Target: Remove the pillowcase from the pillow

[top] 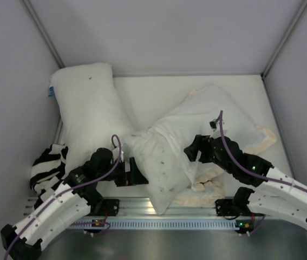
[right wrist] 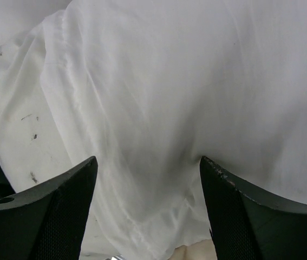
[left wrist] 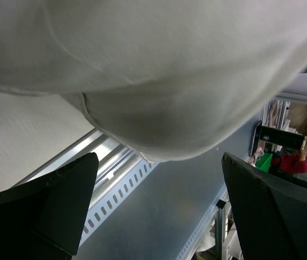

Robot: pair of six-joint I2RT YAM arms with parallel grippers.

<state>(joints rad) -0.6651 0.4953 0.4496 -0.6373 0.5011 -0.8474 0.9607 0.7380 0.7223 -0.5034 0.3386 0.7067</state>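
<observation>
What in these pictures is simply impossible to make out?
- Top view: the right arm and bunched folds hide the opening of the pillowcase, so how much of the speckled pillow sits inside is unclear.
- Right wrist view: white cloth fills the frame. Whether it is pillow or pillowcase cannot be told.
- Top view: the striped cloth is partly hidden by the left arm.
</observation>
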